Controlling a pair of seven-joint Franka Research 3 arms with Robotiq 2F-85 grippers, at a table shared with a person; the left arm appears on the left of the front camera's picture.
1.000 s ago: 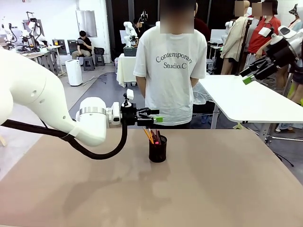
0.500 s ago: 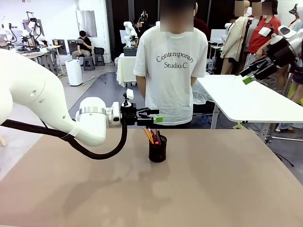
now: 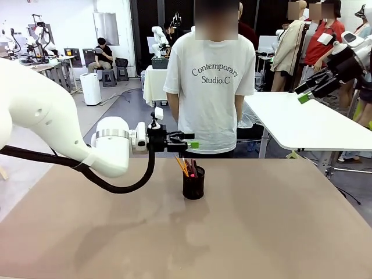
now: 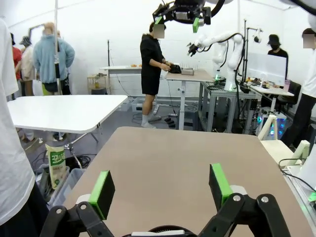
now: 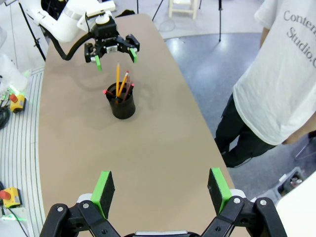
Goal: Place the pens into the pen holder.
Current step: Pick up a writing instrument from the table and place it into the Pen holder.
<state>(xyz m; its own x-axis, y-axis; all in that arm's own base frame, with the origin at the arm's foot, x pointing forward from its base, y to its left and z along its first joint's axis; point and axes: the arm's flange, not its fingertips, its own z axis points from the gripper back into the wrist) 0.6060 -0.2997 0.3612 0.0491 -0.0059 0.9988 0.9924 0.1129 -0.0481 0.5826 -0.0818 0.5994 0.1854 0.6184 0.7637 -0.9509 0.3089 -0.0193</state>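
The black mesh pen holder (image 3: 193, 183) stands near the middle of the brown table (image 3: 261, 232), and several pens (image 3: 185, 166) lean out of its top. From the right wrist view the pen holder (image 5: 121, 104) holds yellow, reddish and pink-tipped pens (image 5: 121, 83). My left gripper (image 3: 190, 140) hovers level just above and left of the pens, open and empty; its green fingers (image 4: 102, 187) stand wide apart over bare table. My right gripper (image 3: 306, 93) is raised high at the far right, open and empty, its own fingers (image 5: 218, 189) spread wide.
A person in a white T-shirt (image 3: 210, 75) stands at the far edge, right behind the holder. A white table (image 3: 302, 122) sits beyond the right side. The left arm's black cable (image 3: 125, 187) loops low over the table's left part.
My left arm has barely moved. The pens, the holder and my right arm have stayed put.
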